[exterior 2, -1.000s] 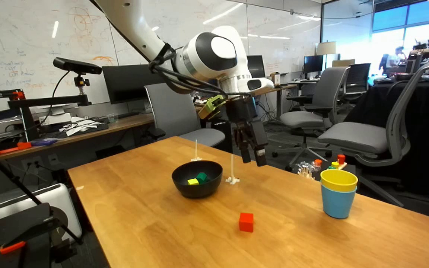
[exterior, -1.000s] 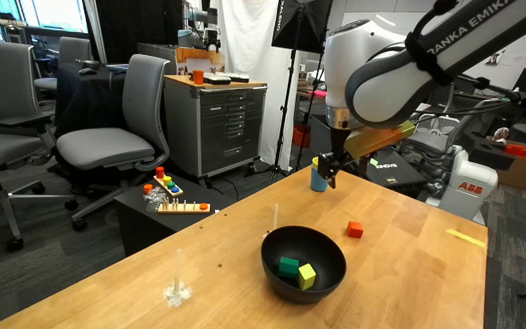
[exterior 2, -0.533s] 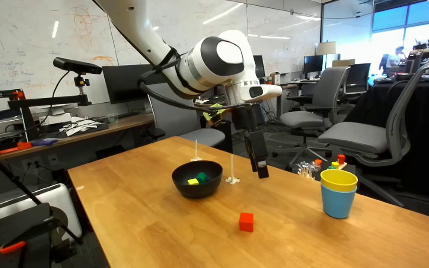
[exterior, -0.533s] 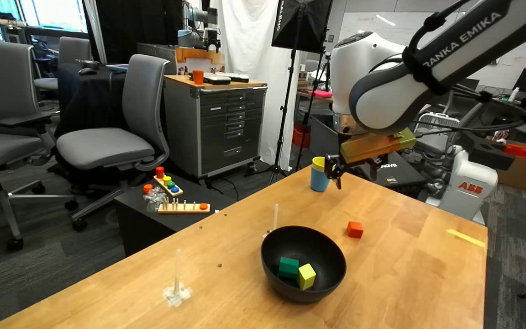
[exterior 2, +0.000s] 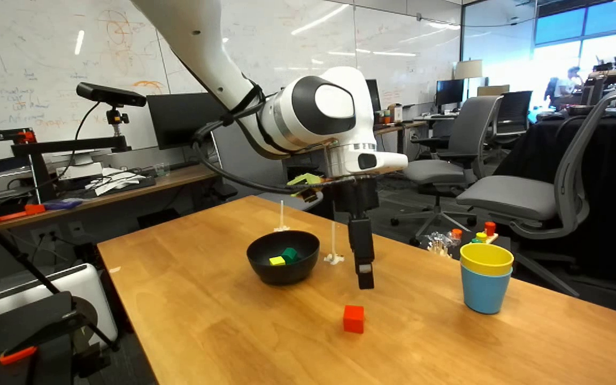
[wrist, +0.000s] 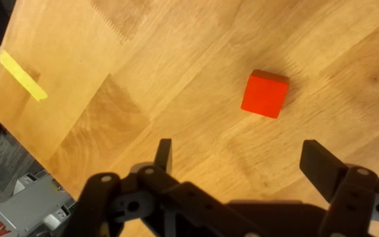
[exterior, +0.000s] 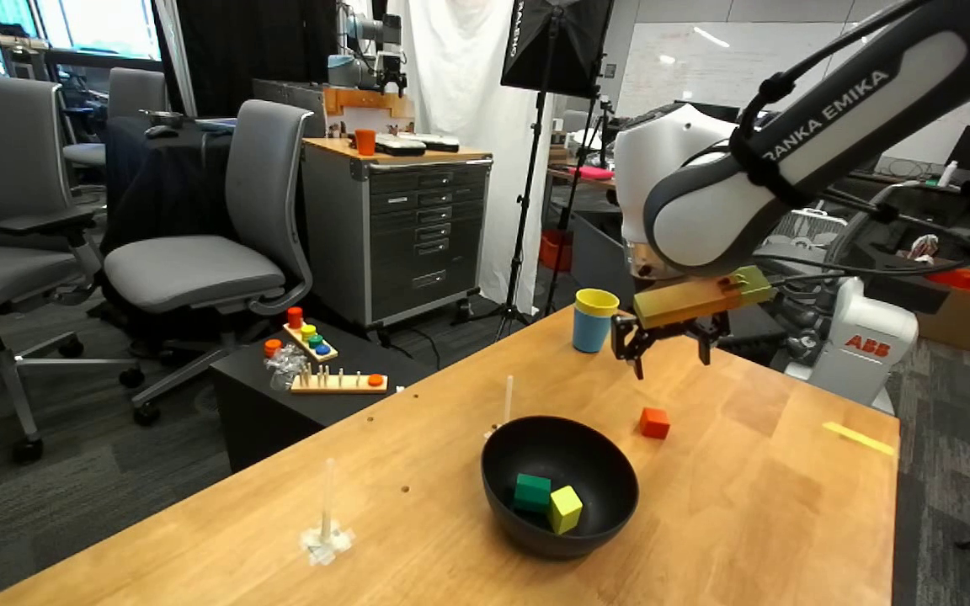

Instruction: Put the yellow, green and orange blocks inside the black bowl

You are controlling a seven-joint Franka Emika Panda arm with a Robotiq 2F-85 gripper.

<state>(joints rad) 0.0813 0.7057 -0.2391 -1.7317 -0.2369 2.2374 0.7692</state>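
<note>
The green block (exterior: pixel 532 493) and yellow block (exterior: pixel 566 510) are both sitting in the bowl (exterior: pixel 582 454), snug side by side, though I can't tell if they actually touch. In an exterior view green's on the left, yellow's to the right and a bit nearer. The orange block (exterior: pixel 654 422) (looks pretty red tbh) is out on the table (exterior: pixel 771 522), flat on its base, right of the bowl there, a bit farther off and clearly apart from it.

The claw (wrist: pixel 238 144) is spread really wide with nothing in its grip, just bare wood showing through the gap. It's pointing down and hanging over the table near the orange block, the two apart. In the wrist view the block lies beyond the gap, a little right of its middle. The arm (exterior 2: pixel 308 109) reaches in from the left in an exterior view.

Other stuff: a yellow cup (exterior 2: pixel 486 259) is nested in a blue cup (exterior 2: pixel 485 291), both upright, over on the right there. A thin stick (exterior: pixel 327 497) stands upright at near left in an exterior view, and another stick (exterior: pixel 508 400) pokes up just past the bowl's far left rim. There's a yellow strip (exterior: pixel 859 438) lying flat by the table's right edge. Off to the left of the table, a black box (exterior: pixel 274 425) has peg toys (exterior: pixel 342 385) on it.
</note>
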